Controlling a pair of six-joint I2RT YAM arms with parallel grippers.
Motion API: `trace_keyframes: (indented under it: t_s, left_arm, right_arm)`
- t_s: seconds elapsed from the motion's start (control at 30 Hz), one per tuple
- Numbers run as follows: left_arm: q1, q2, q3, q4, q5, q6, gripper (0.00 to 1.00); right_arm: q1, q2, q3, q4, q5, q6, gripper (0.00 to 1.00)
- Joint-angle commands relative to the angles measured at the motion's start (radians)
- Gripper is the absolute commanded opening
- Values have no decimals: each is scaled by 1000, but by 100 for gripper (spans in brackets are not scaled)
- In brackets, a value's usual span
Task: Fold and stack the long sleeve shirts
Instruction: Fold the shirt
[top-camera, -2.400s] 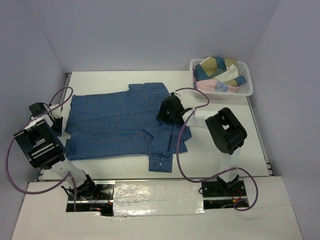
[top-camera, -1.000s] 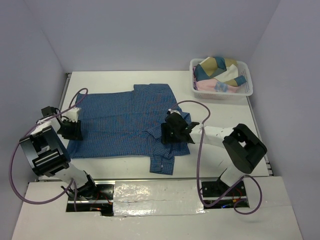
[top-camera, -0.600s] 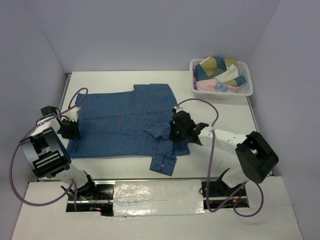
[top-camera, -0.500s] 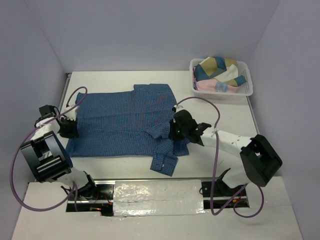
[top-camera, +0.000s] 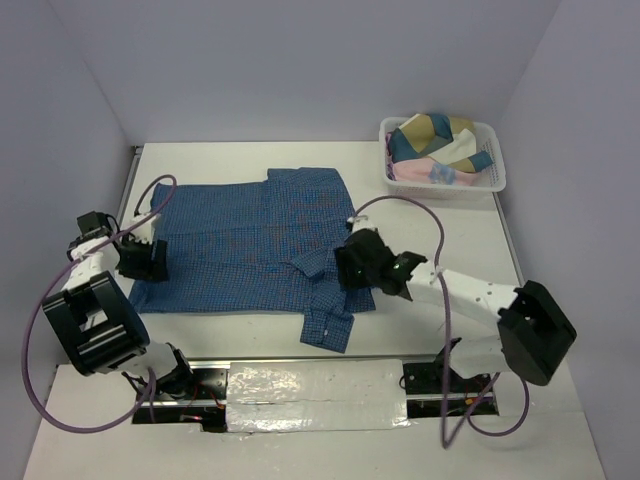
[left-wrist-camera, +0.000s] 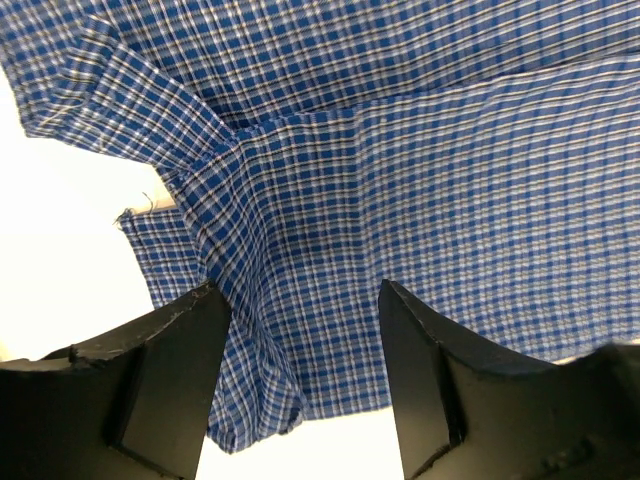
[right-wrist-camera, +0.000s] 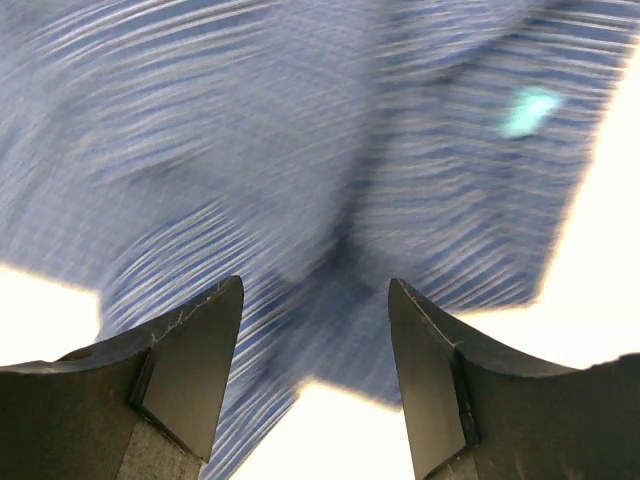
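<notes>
Flattening is the step in hand, as we judge it. The blue checked shirt (top-camera: 250, 245) lies spread across the middle of the table (top-camera: 450, 230). Its body is mostly flat, and one sleeve (top-camera: 328, 318) is bunched and trails toward the near edge.

Our left gripper (top-camera: 150, 262) hangs over the shirt's left near corner with its jaws parted and nothing pinched. In the wrist view the cloth lies loose beneath the fingers, with a diagonal crease and a small flap turned out at the edge. Our right gripper (top-camera: 352, 268) sits over the right near part, where the rumpled sleeve meets the body. Its jaws also stand apart and hold nothing. That wrist view is smeared, so we cannot tell whether the tips brush the fabric.

At the far right a white basket (top-camera: 497, 180) holds other garments (top-camera: 430, 140), well apart from the shirt.

No proper fold is in place yet. The next move calls for a fresh pinch — the left on the creased corner to draw it flat, the right on the sleeve to lay it straight across the body. The fabric is thin, so each pinch should take one layer only.
</notes>
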Motion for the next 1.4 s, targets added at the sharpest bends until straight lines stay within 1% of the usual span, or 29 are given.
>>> trace_keyframes:
  t_s: [0.0, 0.07, 0.1, 0.13, 0.17, 0.2, 0.23, 0.27, 0.3, 0.33, 0.37, 0.4, 0.43, 0.47, 0.5, 0.57, 0.6, 0.7, 0.8, 0.87, 0.93, 0.97, 1.07, 1.2, 1.3, 1.33, 1.37]
  left_arm:
    - [-1, -68, 42, -47, 60, 18, 73]
    - [1, -97, 46, -54, 62, 11, 73]
    - [1, -108, 45, -55, 56, 11, 73]
    - [1, -120, 40, -57, 50, 9, 73]
    - [1, -145, 34, -55, 47, 9, 74]
    - [1, -157, 25, -58, 42, 12, 74]
    - [1, -177, 20, -63, 39, 15, 74]
    - [1, -186, 16, -66, 41, 17, 74]
    - [1, -193, 10, -69, 45, 20, 74]
    - [1, -205, 5, -75, 54, 20, 74]
    - [1, -211, -3, -80, 60, 23, 75]
    - [1, -220, -6, -86, 67, 28, 75]
    - [1, -226, -7, -92, 76, 31, 74]
    - [1, -231, -10, -103, 85, 34, 74]
    - [1, -236, -15, -107, 88, 40, 75]
    - [1, -257, -24, -113, 91, 43, 74]
    - [1, -262, -27, -113, 91, 47, 74]
    - [2, -291, -44, -120, 94, 60, 75]
    - [1, -308, -58, -114, 100, 60, 75]
    - [1, -305, -58, -113, 106, 57, 75]
    - [1, -294, -56, -117, 110, 55, 75]
    - [-1, -291, -55, -118, 110, 57, 75]
    - [1, -288, -61, -114, 97, 63, 75]
    - [1, -283, -67, -101, 96, 58, 75]
    - [1, -271, -61, -107, 106, 58, 75]
    - [1, -269, -60, -107, 110, 57, 75]
    - [1, -269, -60, -106, 108, 60, 74]
  right_arm:
    - [207, -103, 66, -87, 201, -3, 67]
    - [287, -93, 82, -148, 250, 35, 67]
    - [358, -84, 95, -174, 272, 106, 67]
    - [397, -76, 100, -220, 288, 144, 67]
    - [431, -55, 105, -237, 310, 180, 68]
    - [509, -42, 115, -247, 316, 255, 68]
    - [549, -28, 121, -242, 318, 282, 69]
    - [590, 14, 129, -230, 313, 299, 70]
    - [664, 46, 158, -216, 313, 296, 70]
    - [693, 83, 180, -196, 310, 279, 70]
    - [724, 179, 209, -199, 312, 259, 71]
    - [768, 236, 291, -255, 337, 241, 71]
    - [781, 289, 339, -292, 351, 239, 71]
    - [792, 391, 386, -328, 362, 233, 67]
    - [796, 434, 455, -354, 365, 228, 63]
    - [792, 496, 479, -376, 338, 221, 59]
    - [789, 496, 470, -365, 332, 233, 59]
    - [767, 424, 396, -299, 315, 271, 60]
    - [733, 361, 352, -274, 306, 313, 60]
    - [701, 348, 329, -250, 260, 297, 60]
    - [680, 329, 297, -175, 171, 284, 61]
    - [669, 325, 268, -153, 154, 284, 61]
    - [652, 311, 247, -135, 154, 297, 61]
    - [629, 327, 235, -90, 132, 268, 61]
    - [579, 363, 192, -38, 100, 259, 54]
    - [568, 364, 165, -18, 86, 254, 44]
    - [565, 366, 157, 6, 74, 251, 37]
